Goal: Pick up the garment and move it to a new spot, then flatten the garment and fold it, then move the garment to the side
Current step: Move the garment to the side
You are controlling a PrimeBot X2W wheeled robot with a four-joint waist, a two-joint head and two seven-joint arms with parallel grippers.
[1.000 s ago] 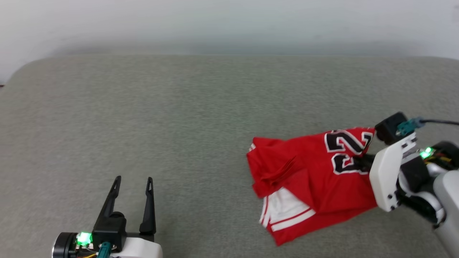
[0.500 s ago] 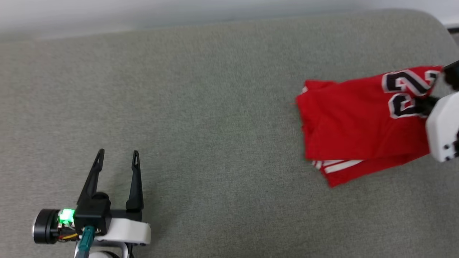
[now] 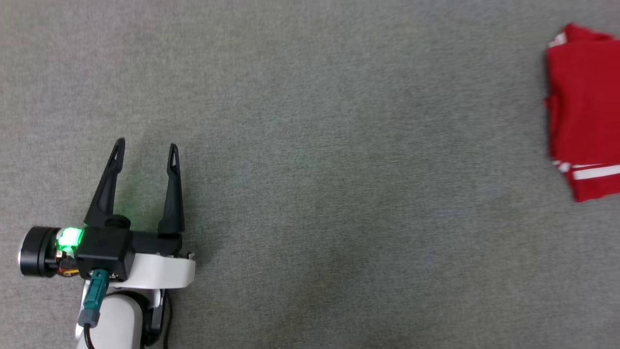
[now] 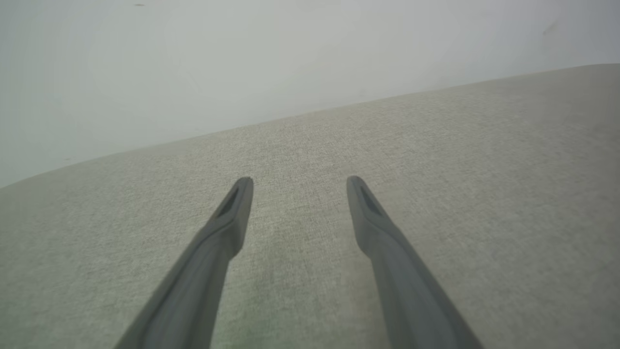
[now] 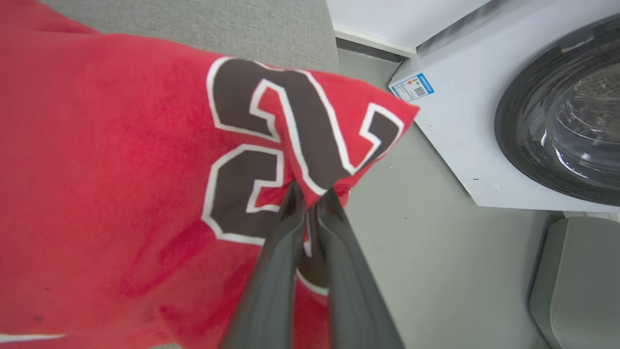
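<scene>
The garment (image 3: 586,106), a red jersey with white striped trim, lies bunched at the head view's right edge and is cut off by the frame. In the right wrist view my right gripper (image 5: 312,194) is shut on the garment (image 5: 121,169), pinching the cloth at its dark, white-outlined number, and the pinched corner hangs past the grey surface's edge over the floor. My left gripper (image 3: 146,145) hovers open at the lower left, far from the garment. Between the left gripper's (image 4: 299,182) fingers there is just grey fabric.
A grey fabric surface (image 3: 310,145) spreads under both arms. The right wrist view shows a white washing machine (image 5: 460,126) with a dark round door (image 5: 562,111), pale floor (image 5: 436,252) and a grey object (image 5: 576,281). Beyond the surface, in the left wrist view, is a white wall (image 4: 242,63).
The head camera has swung, so the whole picture has shifted. The garment, in my right gripper, has moved right, farther from the left gripper. The left gripper stays open.
</scene>
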